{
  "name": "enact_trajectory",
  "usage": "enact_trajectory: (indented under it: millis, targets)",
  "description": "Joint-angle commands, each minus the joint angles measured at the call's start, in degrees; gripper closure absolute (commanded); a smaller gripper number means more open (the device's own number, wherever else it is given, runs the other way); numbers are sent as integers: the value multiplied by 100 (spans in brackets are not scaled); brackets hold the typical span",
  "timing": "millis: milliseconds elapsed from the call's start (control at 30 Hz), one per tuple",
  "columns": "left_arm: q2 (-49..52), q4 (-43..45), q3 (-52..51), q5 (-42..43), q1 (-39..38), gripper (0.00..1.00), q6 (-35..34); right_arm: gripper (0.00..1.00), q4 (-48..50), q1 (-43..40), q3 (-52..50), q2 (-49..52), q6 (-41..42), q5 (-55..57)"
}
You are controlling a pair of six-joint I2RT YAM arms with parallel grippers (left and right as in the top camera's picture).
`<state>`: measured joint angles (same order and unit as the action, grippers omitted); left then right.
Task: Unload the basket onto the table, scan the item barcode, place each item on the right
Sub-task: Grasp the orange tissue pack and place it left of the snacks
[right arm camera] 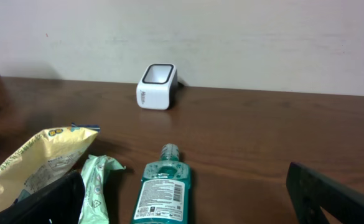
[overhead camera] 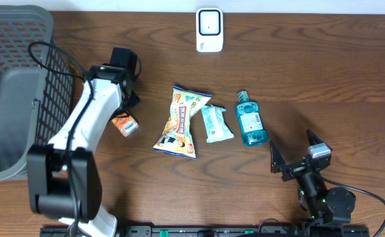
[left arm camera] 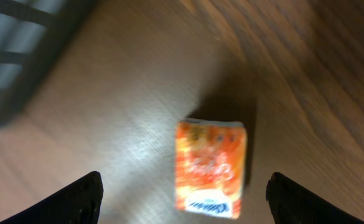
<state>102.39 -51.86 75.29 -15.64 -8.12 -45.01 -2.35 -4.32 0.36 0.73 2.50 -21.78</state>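
A small orange box (overhead camera: 126,124) (left arm camera: 210,168) lies on the wooden table, blurred in the left wrist view. My left gripper (overhead camera: 128,108) (left arm camera: 185,202) hovers over it, open, with both fingers well clear of the box's sides. The white barcode scanner (overhead camera: 209,29) (right arm camera: 156,86) stands at the table's far edge. My right gripper (overhead camera: 294,150) (right arm camera: 188,205) rests open near the front right, holding nothing. It faces a teal mouthwash bottle (overhead camera: 251,119) (right arm camera: 163,190) that lies label up.
A yellow snack bag (overhead camera: 180,122) (right arm camera: 35,158) and a pale green packet (overhead camera: 215,124) (right arm camera: 98,186) lie side by side mid-table. A grey mesh basket (overhead camera: 14,85) (left arm camera: 20,56) fills the left edge, close to the left arm.
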Motion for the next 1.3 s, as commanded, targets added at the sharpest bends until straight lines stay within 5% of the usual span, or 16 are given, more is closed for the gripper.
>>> enact_trajectory:
  millis: [0,600,667,767,800,1267]
  targets:
    - [275,105,-39,474,2,16,39,1,-26,28,-4,-7,-44,28]
    - [522,1381,-1325,739,7,11,-138,1,-26,28,-4,-7,-42,28]
    - [522,1637,-1493,750,9,20,-136,1,-26,28,-4,-7,-44,28]
    - [522,1823,-1611,750,7,64,-136,1,-26,28,-4,-7,-42,28]
    - [522,1825,-1609,752,7,69,-136,1,-26,28,-4,-7,-44,28]
    - [319,1816,-1602,1580,-275,69,-111,1,-26,28,-4,-7,-42,28]
